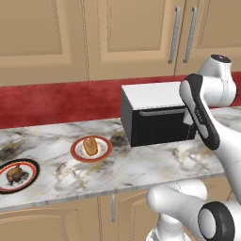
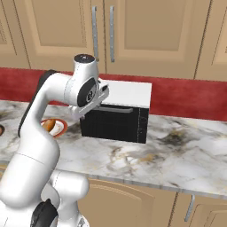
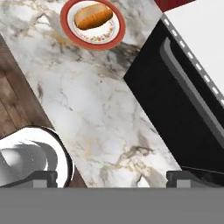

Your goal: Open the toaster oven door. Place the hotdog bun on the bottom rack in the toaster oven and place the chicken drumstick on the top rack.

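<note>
Toaster oven [image 1: 157, 115], centre right of left base view: door [image 3: 175, 113] shut, nothing loaded. Hotdog bun [image 1: 90, 146] on red-rimmed plate [image 1: 76, 151], centre left; chicken drumstick [image 1: 15, 174] on dark plate [image 1: 33, 165], lower left, both on table [image 1: 141, 164]. Gripper [image 3: 111, 178] released, empty, by door handle [image 3: 192, 98]. All steps remain.

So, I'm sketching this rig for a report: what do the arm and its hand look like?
Glossy white rounded arm segments with dark grey joint bands and round dark end caps. The hand ends in two small, square dark grey fingertips. No cables visible.
</note>
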